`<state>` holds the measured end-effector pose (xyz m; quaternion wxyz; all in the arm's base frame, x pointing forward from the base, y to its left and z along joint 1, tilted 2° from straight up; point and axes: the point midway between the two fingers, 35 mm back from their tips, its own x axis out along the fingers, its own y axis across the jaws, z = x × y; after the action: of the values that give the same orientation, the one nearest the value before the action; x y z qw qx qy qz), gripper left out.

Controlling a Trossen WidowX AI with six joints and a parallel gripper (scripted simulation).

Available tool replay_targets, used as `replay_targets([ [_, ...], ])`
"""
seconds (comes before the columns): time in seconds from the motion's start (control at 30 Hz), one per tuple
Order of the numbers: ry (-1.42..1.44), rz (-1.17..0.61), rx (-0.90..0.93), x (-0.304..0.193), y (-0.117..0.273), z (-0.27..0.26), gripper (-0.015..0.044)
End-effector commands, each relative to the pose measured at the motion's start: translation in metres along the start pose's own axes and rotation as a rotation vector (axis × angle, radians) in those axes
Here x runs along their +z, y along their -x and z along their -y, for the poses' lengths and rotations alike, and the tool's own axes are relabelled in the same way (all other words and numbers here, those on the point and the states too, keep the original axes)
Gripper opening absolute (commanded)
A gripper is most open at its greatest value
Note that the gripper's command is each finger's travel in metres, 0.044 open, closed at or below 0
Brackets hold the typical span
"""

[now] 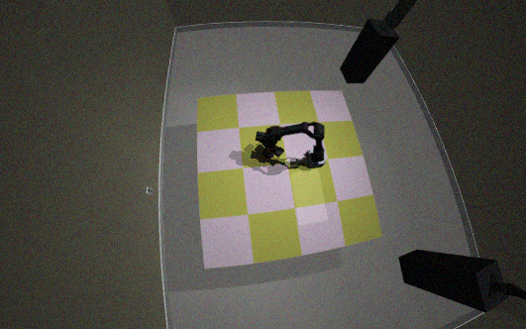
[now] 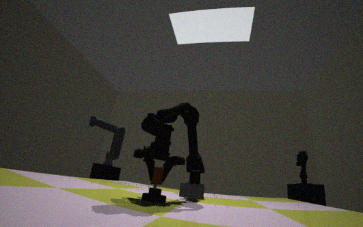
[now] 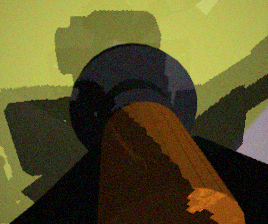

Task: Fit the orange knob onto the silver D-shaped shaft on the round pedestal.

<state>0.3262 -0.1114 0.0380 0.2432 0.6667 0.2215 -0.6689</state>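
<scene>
The orange knob [image 2: 158,175] [image 3: 140,165] is upright between the fingers of my gripper [image 2: 157,176], which is shut on it. The dark round pedestal [image 2: 154,197] [image 3: 135,65] stands on the checkered mat right below. In the exterior view a short bit of the silver shaft [image 2: 155,186] shows between the knob's bottom and the pedestal, so the knob is above the pedestal, not down on it. In the wrist view the knob's lower end covers the pedestal's middle. The knob's hole and the shaft's flat side are hidden. In the top view the arm hides the knob.
The yellow and pink checkered mat [image 1: 225,240] [image 2: 24,202] lies under the arm, on a grey table [image 1: 267,59]. The arm's grey base block [image 2: 191,191] stands just behind the pedestal. Two other arms on black blocks [image 1: 371,50] [image 1: 446,277] stand away from the mat.
</scene>
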Motion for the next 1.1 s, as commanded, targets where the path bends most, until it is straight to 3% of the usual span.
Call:
replay_targets([
  [0.0,0.003,0.002,0.003,0.000,0.000,-0.001,0.0000],
  [1.07,0.000,0.000,0.001,0.000,-0.015,0.000,0.0000],
])
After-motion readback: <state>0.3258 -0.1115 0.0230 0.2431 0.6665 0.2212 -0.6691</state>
